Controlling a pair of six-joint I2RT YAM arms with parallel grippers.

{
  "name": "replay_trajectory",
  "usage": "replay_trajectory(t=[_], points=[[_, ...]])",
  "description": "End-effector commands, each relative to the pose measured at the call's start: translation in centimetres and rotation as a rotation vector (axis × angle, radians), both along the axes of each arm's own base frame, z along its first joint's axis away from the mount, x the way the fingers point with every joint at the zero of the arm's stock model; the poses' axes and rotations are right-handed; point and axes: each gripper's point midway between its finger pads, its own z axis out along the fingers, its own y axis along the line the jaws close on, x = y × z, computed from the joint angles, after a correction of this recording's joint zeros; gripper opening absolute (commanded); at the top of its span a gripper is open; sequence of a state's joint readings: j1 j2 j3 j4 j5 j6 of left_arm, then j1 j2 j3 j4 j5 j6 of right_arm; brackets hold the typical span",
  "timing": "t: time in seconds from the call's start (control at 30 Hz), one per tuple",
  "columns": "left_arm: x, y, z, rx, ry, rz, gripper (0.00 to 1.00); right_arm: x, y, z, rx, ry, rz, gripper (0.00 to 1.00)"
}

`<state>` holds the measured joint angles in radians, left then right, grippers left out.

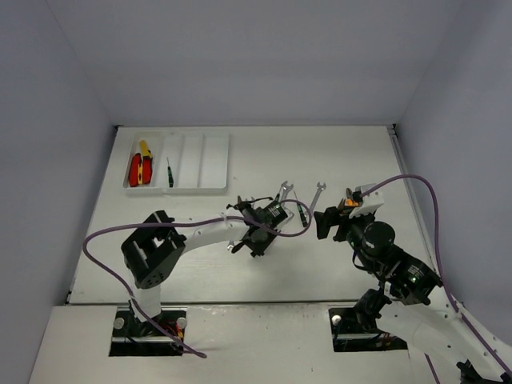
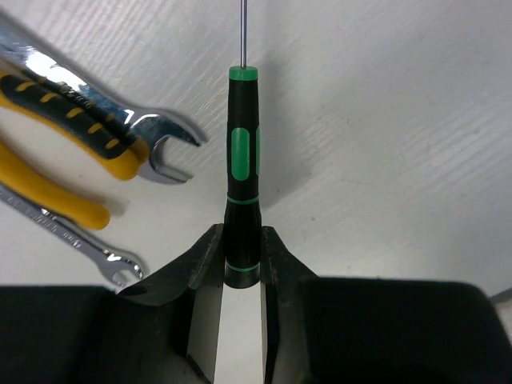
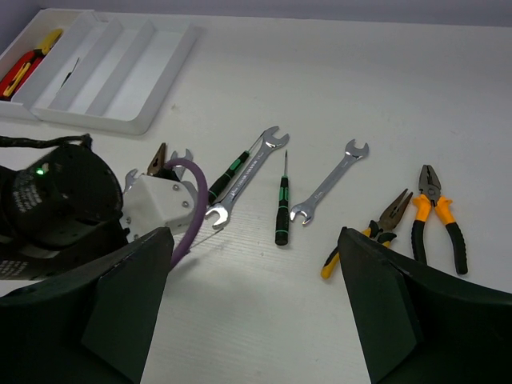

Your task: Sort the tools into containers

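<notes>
In the left wrist view my left gripper (image 2: 242,268) is shut on the butt end of a green and black screwdriver (image 2: 242,156). The screwdriver points straight away, low over the table. A silver wrench (image 2: 128,120) under yellow-handled pliers (image 2: 64,196) lies to its left. My right gripper (image 3: 256,320) is wide open and empty above the table. Ahead of it lie two loose screwdrivers (image 3: 281,210), two wrenches (image 3: 244,174) (image 3: 328,181) and two pliers (image 3: 386,222) (image 3: 436,214). The white tray (image 1: 216,162) at the far left holds red and yellow knives (image 1: 140,168) and a screwdriver (image 1: 170,172).
A purple cable (image 3: 192,204) loops off the left wrist beside the wrenches. A second small wrench (image 2: 84,244) lies near the left fingers. The tray's two right compartments (image 3: 120,68) hold nothing. Grey walls close in the table on three sides.
</notes>
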<state>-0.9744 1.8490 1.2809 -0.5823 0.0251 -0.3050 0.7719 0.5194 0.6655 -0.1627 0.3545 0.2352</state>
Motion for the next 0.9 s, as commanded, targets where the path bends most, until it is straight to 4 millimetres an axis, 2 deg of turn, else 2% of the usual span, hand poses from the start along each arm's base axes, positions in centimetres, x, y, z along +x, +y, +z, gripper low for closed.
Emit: replay_trajectory(t=[0.0,0.13,0.2,0.33,0.37,0.43,0.47,0.5,0.57,0.73,0.87], points=[[2.6,-0.1,8.3,-0.129,-0.174,0.093,0.06,0.6,-0.5,3.0,0.060,-0.065,-0.046,0.81],[6.5,3.0,11.2,-0.174,-0.235,0.257,0.07,0.7,-0.5,3.0,0.057,-0.065,-0.051,0.81],[9.6,5.9,12.4,-0.179,-0.276,0.379,0.07,0.7,-0.5,2.9,0.053,-0.063,-0.050,0.81],[16.3,13.2,14.1,-0.174,-0.345,0.648,0.07,0.7,-0.4,2.6,0.046,-0.055,-0.047,0.81],[17.4,14.3,13.8,-0.166,-0.342,0.684,0.07,0.8,-0.4,2.6,0.045,-0.054,-0.048,0.82],[20.0,16.7,14.5,-0.179,-0.358,0.757,0.07,0.8,-0.3,2.2,0.039,-0.046,-0.047,0.82],[21.4,18.8,13.9,-0.160,-0.354,0.814,0.07,0.8,-0.1,2.1,0.036,-0.041,-0.042,0.82],[22.8,20.7,14.6,-0.161,-0.379,0.857,0.07,0.8,-0.1,2.0,0.036,-0.040,-0.041,0.82],[24.5,22.6,13.3,-0.134,-0.363,0.895,0.07,0.8,0.0,2.0,0.038,-0.038,-0.033,0.82],[28.3,28.9,11.2,-0.089,-0.348,1.009,0.08,0.6,-0.1,2.0,0.042,-0.042,-0.030,0.82],[29.4,31.3,9.7,-0.043,-0.332,1.033,0.16,0.6,-0.1,1.9,0.042,-0.041,-0.033,0.82]])
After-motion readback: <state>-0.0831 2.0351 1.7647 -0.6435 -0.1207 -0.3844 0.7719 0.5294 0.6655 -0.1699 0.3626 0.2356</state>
